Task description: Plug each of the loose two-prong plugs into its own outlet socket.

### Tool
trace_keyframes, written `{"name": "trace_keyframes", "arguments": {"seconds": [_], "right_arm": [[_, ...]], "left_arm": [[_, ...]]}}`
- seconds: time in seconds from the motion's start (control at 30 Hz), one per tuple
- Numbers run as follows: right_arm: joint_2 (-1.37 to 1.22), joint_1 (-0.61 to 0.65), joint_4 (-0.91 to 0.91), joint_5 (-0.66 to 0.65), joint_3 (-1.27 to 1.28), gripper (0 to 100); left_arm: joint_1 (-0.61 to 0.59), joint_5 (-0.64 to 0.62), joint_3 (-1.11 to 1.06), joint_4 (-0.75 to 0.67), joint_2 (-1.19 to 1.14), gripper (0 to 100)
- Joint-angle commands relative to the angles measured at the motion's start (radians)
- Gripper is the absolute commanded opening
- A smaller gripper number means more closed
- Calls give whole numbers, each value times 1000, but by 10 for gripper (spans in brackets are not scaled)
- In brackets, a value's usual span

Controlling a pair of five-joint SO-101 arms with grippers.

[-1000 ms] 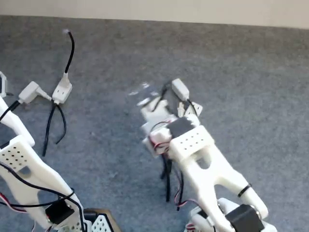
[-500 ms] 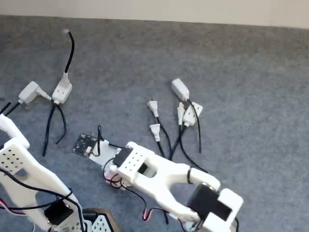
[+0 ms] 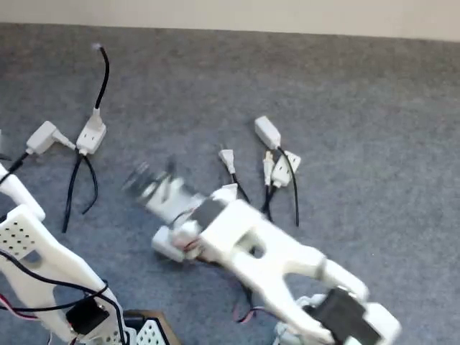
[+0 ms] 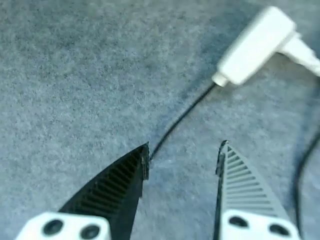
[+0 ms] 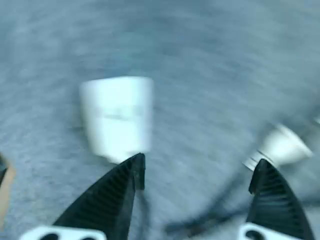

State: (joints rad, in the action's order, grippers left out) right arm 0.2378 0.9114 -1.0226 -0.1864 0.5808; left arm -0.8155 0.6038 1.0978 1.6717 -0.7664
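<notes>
On the grey carpet at the left, a white angled plug (image 3: 43, 136) meets a white outlet socket (image 3: 92, 133) with a black cord. In the left wrist view my left gripper (image 4: 182, 150) is open above the carpet, and the angled plug (image 4: 255, 45) and its thin cord lie just ahead. To the right lie loose plugs (image 3: 228, 157) (image 3: 267, 167) and sockets (image 3: 268, 131) (image 3: 285, 169). My right gripper (image 3: 144, 183) is a blur left of that cluster. Its own view shows it open (image 5: 199, 165), with a white block (image 5: 117, 117) and a plug (image 5: 280, 145) beyond the fingertips.
Black cords (image 3: 75, 183) trail from the left socket toward the left arm (image 3: 36, 251). More cords (image 3: 295, 194) loop below the right cluster. The right arm's body (image 3: 251, 251) covers the carpet in front of the cluster. A pale wall edge (image 3: 230, 14) runs along the back.
The right arm swung from over the right cluster down and to the left, then came partway back; it is blurred with motion now. The left arm has barely shifted.
</notes>
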Motion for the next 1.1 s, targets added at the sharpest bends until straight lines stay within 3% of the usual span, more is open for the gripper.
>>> {"name": "trace_keyframes", "arguments": {"seconds": [0.0,0.17,0.23,0.37,0.47,0.8,0.93,1.07], "right_arm": [[275,-232,-124,32,-44,318],[453,-266,-173,31,68,318],[516,-295,-127,28,193,318],[622,-443,58,3,483,318],[670,-550,68,-18,547,318],[688,-618,203,-34,777,318],[688,-618,205,-31,782,318],[688,-613,206,-11,779,318]], "left_arm": [[101,9,38,114,130,232],[206,12,-243,115,255,232],[255,77,-429,115,338,232],[371,158,-802,110,565,232],[456,222,-1038,94,777,231],[624,281,-1917,-399,1402,231],[659,235,-2094,-523,1572,233],[759,180,-2175,-552,1676,234]]}}
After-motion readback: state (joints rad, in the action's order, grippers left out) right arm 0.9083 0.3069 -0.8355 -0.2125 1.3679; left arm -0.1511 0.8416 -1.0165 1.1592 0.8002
